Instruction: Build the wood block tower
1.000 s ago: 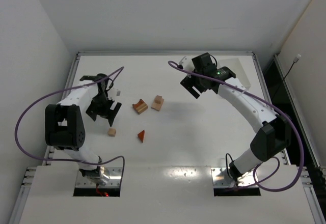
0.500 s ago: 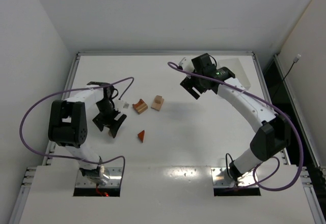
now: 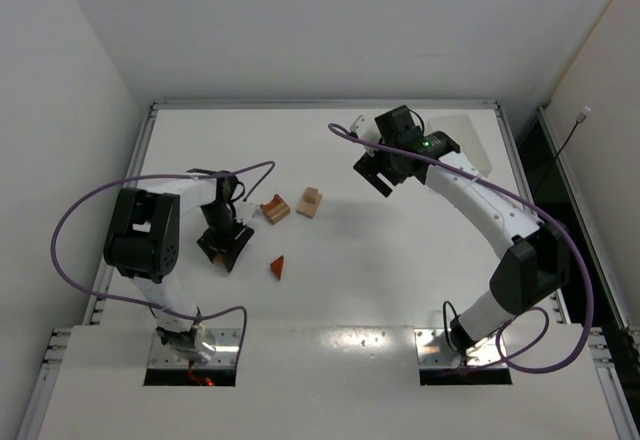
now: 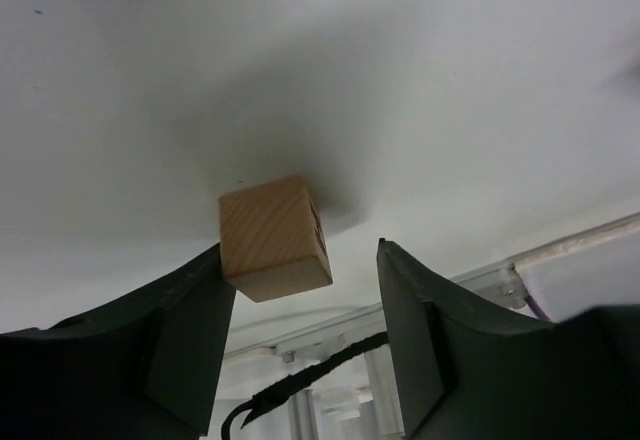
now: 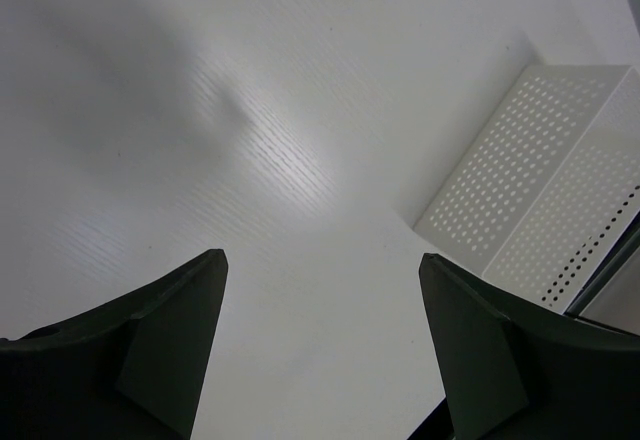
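No wood block tower shows in any view; the wooden blocks lie scattered on the white table (image 3: 400, 290). A pale tan cube (image 4: 272, 238) sits between the fingers of my left gripper (image 4: 300, 250). It touches the left finger, and a gap separates it from the right finger (image 4: 415, 320). From above, the left gripper (image 3: 222, 250) covers the cube. A reddish-brown arch (image 3: 275, 208), a tan block (image 3: 310, 201) and a red wedge (image 3: 278, 266) lie to its right. My right gripper (image 3: 385, 175) (image 5: 320, 260) hangs open and empty over the far table.
A white perforated bin (image 5: 540, 180) stands at the back right, close to the right gripper. A small white piece (image 3: 247, 206) of the left gripper shows beside the arch. Purple cables loop around both arms.
My left gripper has moved right and towards the near edge, over the tan cube, and its fingers have narrowed around it. The right arm has stayed put.
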`<state>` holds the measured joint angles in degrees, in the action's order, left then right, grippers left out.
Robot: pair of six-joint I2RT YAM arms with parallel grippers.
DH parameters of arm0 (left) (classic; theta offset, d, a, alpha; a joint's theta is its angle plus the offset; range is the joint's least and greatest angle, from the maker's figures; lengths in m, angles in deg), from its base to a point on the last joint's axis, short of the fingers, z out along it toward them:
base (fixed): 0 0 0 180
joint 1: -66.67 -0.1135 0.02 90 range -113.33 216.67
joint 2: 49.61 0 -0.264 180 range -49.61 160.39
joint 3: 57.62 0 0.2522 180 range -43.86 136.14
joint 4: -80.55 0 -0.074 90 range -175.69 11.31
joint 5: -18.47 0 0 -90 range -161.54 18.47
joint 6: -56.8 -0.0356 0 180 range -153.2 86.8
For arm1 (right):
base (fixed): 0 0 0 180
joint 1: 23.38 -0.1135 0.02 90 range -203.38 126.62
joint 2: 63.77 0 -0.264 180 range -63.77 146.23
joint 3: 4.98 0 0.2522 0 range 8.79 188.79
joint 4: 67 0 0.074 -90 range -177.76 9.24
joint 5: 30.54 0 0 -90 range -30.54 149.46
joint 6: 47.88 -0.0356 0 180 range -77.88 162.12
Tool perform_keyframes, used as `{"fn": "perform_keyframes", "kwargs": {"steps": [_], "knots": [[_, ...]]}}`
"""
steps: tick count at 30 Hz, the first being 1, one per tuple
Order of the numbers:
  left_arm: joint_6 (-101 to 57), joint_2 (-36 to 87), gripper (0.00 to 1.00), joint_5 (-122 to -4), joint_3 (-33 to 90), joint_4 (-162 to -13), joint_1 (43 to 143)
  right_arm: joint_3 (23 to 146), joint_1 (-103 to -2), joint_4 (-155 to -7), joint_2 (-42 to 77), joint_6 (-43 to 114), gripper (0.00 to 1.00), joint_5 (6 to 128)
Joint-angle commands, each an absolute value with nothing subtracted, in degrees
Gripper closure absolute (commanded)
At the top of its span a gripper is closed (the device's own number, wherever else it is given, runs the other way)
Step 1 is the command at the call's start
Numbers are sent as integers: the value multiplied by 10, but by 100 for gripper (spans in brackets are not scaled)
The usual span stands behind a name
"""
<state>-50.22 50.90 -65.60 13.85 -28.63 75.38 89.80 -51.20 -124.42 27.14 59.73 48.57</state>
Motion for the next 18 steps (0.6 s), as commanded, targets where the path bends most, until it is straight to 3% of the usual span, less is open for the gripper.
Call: {"fn": "perform_keyframes", "kwargs": {"steps": [1, 9, 12, 14, 18], "knots": [[-482, 517, 48, -661, 150, -305, 758, 913, -508, -1239, 278, 597, 25, 491], [-472, 523, 69, -690, 150, -334, 753, 913, -508, -1239, 278, 597, 25, 491], [-466, 517, 84, -696, 150, -334, 753, 913, -508, -1239, 278, 597, 25, 491], [-460, 506, 99, -702, 150, -340, 747, 913, -508, -1239, 278, 597, 25, 491], [-453, 430, 100, -696, 156, -382, 727, 907, -508, -1239, 278, 597, 25, 491]]}}
